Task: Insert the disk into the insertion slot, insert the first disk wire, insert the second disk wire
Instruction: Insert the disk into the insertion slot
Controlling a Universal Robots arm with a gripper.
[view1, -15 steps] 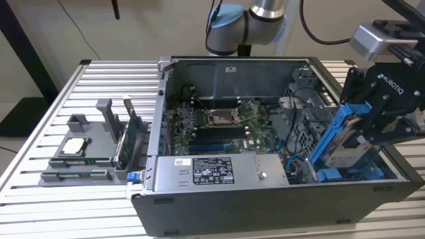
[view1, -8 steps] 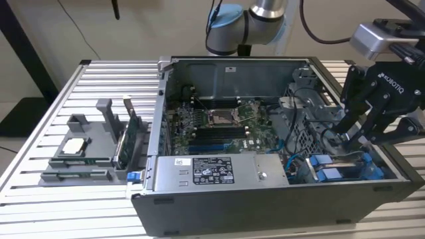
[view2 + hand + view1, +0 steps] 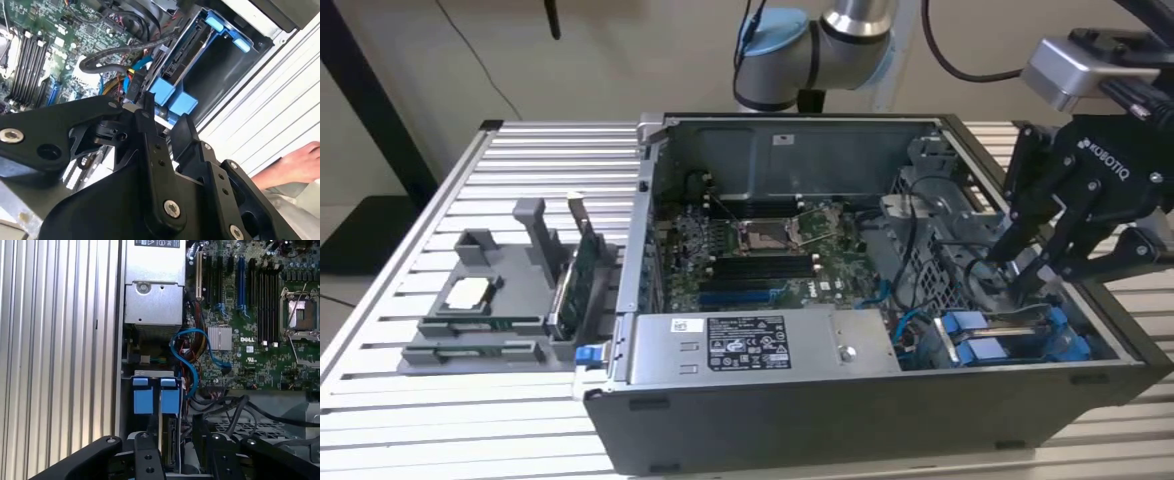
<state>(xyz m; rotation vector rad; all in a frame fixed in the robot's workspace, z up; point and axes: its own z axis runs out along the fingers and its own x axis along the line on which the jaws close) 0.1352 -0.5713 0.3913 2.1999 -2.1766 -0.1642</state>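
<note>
My gripper (image 3: 1027,275) hangs low over the corner of the open computer case (image 3: 854,420) at the exterior view's right, fingertips dipped inside the wall, just above the drive bay. My jaws stand parted: in both wrist views there is a clear gap between the two black fingers (image 3: 152,145), and I can make out nothing pinched between them. The disk (image 3: 987,345) sits in that bay directly below me, in the case's near corner just beside the silver power-supply box (image 3: 747,345). Its bright blue carrier is plain to see, with two blue tabs side by side in the first wrist view (image 3: 170,395) and the frame running away along the bay wall in the second wrist view (image 3: 162,90). Whether it is pushed fully home I cannot tell. A black cable (image 3: 115,55) loops across the bay near one fingertip, its end close to the carrier, and a thin blue cable (image 3: 187,340) curls between the power-supply box and the motherboard (image 3: 761,240). The case rests on a slatted metal table (image 3: 454,180); well apart from me, at the exterior view's left, stands a grey fixture (image 3: 494,300) holding small parts. A person's hand (image 3: 297,162) lies over the slats outside the case wall.
</note>
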